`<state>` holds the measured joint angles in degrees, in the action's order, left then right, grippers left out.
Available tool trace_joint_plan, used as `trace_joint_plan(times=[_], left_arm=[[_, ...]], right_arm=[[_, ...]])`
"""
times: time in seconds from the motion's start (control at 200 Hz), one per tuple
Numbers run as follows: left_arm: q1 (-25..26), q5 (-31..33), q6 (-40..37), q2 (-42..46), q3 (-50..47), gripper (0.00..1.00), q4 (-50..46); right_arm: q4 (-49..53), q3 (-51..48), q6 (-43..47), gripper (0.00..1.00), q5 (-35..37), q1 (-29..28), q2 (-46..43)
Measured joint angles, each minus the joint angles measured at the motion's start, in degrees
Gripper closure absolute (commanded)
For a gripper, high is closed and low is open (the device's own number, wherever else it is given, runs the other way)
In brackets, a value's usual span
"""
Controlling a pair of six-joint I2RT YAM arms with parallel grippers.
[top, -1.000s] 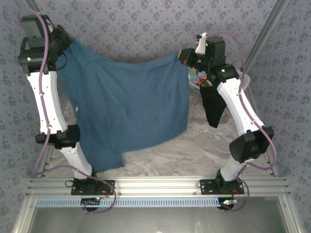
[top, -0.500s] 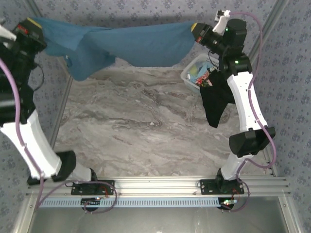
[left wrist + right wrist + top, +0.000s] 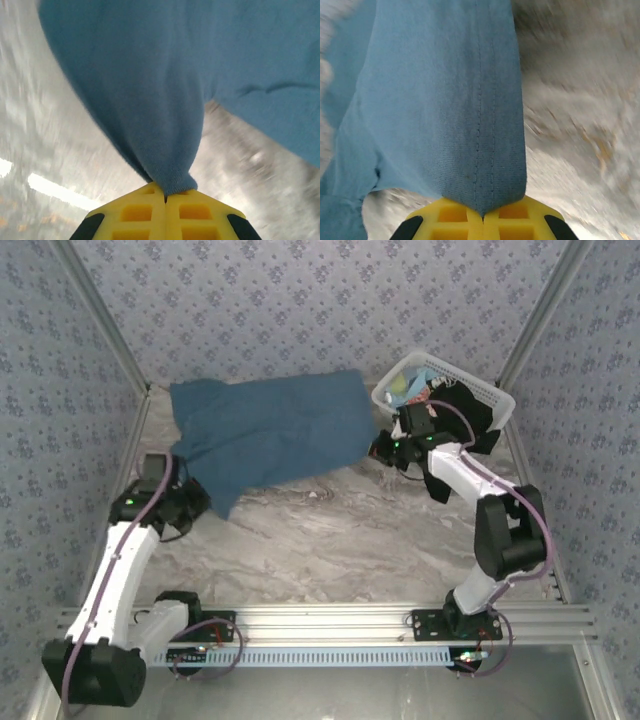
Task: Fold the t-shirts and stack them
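One dusty medium-blue cloth t-shirt (image 3: 270,430) is being lowered onto the far side of the grey marbled table (image 3: 330,540). One black t-shirt (image 3: 468,412) is draping over the white plastic lattice basket (image 3: 445,362), which is holding light-blue and multicoloured cloth (image 3: 405,388). Both arms are reaching low. The left gripper (image 3: 165,195) is pinching the blue shirt's near-left corner and the right gripper (image 3: 482,214) is clamping its right hem.

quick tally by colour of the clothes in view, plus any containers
dusty blue t-shirt, held over the table: 1
black t-shirt, draped over the basket: 1
light blue cloth, inside the basket: 1
white basket: 1
total: 4
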<state>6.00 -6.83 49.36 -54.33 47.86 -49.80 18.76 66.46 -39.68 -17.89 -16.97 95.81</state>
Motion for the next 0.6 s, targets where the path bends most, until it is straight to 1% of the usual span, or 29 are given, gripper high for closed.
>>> trace_joint_plan(times=[0.055, 0.125, 0.31, 0.44, 0.53, 0.6], left_arm=[[1.79, -1.36, 1.99, -1.57, -3.85, 1.0, 0.22], [4.37, -1.99, 4.59, -2.69, -6.51, 1.0, 0.46], [11.28, -1.86, 12.9, -2.27, -7.56, 1.0, -0.9], [15.67, 0.37, 21.07, 2.73, -7.72, 1.0, -5.18], [17.99, 1.62, 27.82, 7.89, -8.66, 1.0, -7.43], [19.56, 3.61, 32.15, 10.16, -8.83, 1.0, -10.58]], right_arm=[[1.27, -0.7, 0.02, 1.0, 1.16, -0.26, 2.69], [3.74, -1.64, 0.02, 1.0, 2.97, -0.39, 5.29], [10.86, -2.89, 0.24, 1.0, 7.91, -0.37, 6.71], [13.75, -4.35, 0.28, 1.0, 10.95, -0.39, 5.66], [15.89, -6.82, 0.26, 1.0, 12.66, -0.44, 3.45], [17.86, -8.44, 0.24, 1.0, 13.75, -0.44, 1.42]])
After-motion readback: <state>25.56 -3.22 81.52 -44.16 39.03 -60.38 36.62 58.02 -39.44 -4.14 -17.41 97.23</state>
